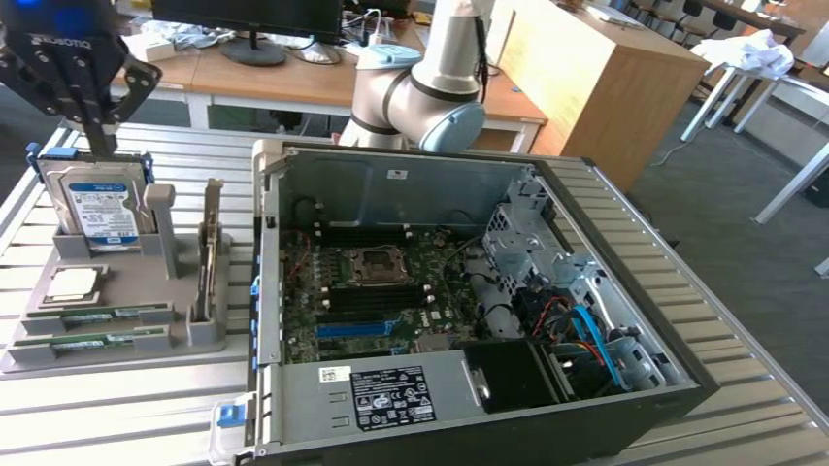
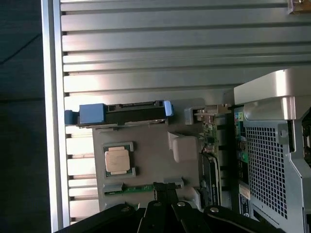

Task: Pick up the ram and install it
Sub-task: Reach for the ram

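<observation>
Hovering my claw, fingers together and empty, over the ram, slotted in its tray, presumably for easy grasping.

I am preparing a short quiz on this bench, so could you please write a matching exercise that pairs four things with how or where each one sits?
Things:
1. hard drive
2. processor chip
3. ram
4. motherboard

Places and states:
A. long green strip standing on its edge in the grey holder
B. inside the open computer case
C. standing upright in the grey holder
D. square and silver, lying flat in the grey holder

Pairs: 1-C, 2-D, 3-A, 4-B
</observation>
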Action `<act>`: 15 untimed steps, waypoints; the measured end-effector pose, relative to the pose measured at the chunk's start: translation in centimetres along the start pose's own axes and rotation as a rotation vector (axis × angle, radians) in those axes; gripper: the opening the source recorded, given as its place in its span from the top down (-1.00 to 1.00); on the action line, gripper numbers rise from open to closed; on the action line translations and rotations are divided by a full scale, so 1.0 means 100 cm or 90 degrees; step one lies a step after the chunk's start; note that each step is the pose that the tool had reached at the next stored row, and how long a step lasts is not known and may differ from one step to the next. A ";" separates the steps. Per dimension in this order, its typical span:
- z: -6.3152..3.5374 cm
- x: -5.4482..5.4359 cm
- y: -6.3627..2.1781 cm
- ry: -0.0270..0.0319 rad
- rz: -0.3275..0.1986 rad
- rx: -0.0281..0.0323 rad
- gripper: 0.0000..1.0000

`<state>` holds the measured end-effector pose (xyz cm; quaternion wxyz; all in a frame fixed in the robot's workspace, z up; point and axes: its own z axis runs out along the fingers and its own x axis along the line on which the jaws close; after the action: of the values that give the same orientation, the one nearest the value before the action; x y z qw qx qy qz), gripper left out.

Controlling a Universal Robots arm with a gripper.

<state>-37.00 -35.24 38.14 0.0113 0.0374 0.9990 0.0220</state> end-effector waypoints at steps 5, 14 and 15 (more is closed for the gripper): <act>0.0004 0.010 0.0000 0.0003 0.000 0.0000 0.80; 0.0007 0.021 -0.0008 0.0011 0.000 0.0000 0.80; 0.0007 0.021 -0.0008 0.0011 0.000 0.0000 0.80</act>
<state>-39.13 -35.15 38.02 0.0104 0.0374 0.9990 0.0220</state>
